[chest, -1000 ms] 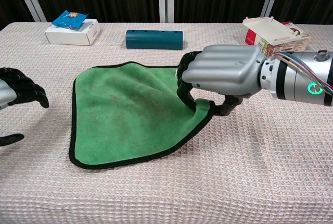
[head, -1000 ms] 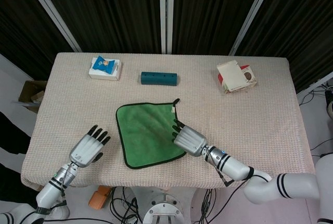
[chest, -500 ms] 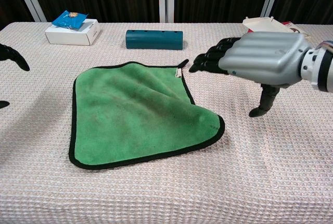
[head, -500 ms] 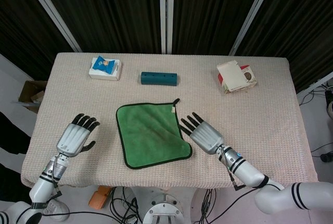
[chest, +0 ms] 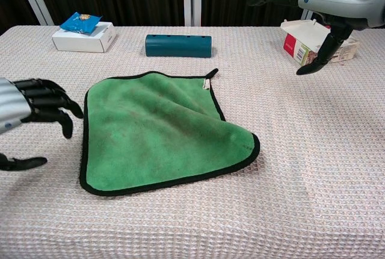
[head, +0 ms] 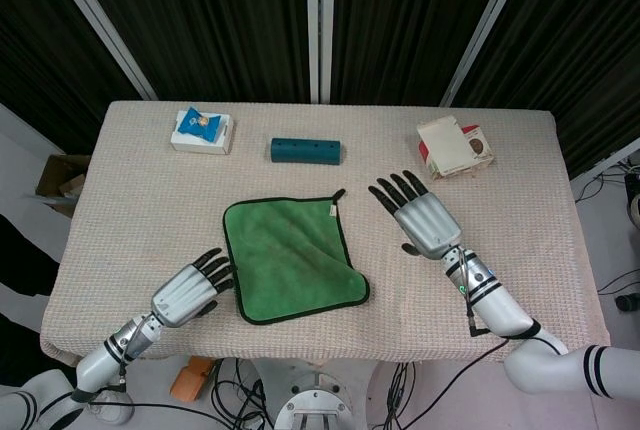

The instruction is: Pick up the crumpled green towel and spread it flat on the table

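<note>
green towel (head: 290,258) lying spread on the bench (head: 520,210), near its front edge and about midway across, one corner slightly humped in the chest view; black trim all round, small tag at the far corner. left hand (head: 190,291) just beside the towel's left edge, not touching it, fingers apart and loosely curled, holding nothing. right hand (head: 424,218) raised above the bench to the right of the towel, well apart from it, fingers extended and spread, holding nothing. along the far side of the bench: white box (head: 201,135) with a blue packet on top, teal cylinder (head: 304,151), opened red-and-white carton (head: 452,146).
</note>
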Controlling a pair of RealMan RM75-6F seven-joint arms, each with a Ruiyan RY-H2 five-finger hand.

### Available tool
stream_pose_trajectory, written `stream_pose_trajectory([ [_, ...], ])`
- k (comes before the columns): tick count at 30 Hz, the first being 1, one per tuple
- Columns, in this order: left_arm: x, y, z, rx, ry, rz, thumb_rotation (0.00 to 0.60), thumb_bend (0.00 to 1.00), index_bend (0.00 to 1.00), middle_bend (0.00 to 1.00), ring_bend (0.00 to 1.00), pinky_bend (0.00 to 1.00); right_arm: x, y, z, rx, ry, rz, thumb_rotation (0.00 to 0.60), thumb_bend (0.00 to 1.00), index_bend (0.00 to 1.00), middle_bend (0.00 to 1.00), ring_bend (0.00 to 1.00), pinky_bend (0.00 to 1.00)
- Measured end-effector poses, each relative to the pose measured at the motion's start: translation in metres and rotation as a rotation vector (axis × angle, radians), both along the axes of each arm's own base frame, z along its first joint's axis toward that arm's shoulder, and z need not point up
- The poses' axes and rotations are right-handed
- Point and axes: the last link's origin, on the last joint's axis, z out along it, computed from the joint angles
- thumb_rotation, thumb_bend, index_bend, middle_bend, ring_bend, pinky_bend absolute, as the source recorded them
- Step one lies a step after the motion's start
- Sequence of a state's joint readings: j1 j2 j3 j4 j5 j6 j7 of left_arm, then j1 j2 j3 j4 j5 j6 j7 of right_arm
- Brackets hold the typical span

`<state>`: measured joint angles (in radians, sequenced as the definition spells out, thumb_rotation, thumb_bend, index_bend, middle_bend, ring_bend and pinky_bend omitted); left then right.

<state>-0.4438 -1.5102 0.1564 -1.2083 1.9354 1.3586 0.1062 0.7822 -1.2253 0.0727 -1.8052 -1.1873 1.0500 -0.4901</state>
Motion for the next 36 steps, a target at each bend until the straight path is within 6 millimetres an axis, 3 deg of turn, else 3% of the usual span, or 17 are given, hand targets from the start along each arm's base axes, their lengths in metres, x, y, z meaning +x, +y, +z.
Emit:
stream_pose_trajectory([
  [5, 0.007, -0.010, -0.020, -0.081, -0.027, -0.094, 0.600, 0.25, 0.42, 0.24, 0.20, 0.17, -0.006, 0.000, 0.002, -0.015, -0.008, -0.014, 0.600, 0.00, 0.00, 0.07, 0.00, 0.00],
  [15, 0.013, -0.010, -0.041, -0.088, -0.098, -0.057, 0.600, 0.24, 0.42, 0.24, 0.20, 0.17, -0.009, 0.003, 0.002, -0.023, -0.006, -0.016, 0.600, 0.00, 0.00, 0.07, 0.00, 0.00],
  [20, 0.017, -0.008, -0.051, -0.100, -0.118, -0.031, 0.600, 0.25, 0.49, 0.24, 0.20, 0.17, -0.010, 0.004, 0.003, -0.028, -0.016, -0.022, 0.600, 0.00, 0.00, 0.07, 0.00, 0.00],
  [26, 0.015, -0.008, -0.058, -0.128, -0.129, -0.014, 0.600, 0.38, 0.55, 0.24, 0.20, 0.17, -0.014, 0.005, 0.005, -0.033, -0.025, -0.030, 0.600, 0.02, 0.00, 0.07, 0.00, 0.00],
  [36, 0.010, -0.010, -0.060, -0.146, -0.152, 0.004, 0.600, 0.49, 0.59, 0.26, 0.20, 0.17, -0.016, 0.006, 0.005, -0.037, -0.034, -0.028, 0.600, 0.03, 0.00, 0.08, 0.00, 0.00],
])
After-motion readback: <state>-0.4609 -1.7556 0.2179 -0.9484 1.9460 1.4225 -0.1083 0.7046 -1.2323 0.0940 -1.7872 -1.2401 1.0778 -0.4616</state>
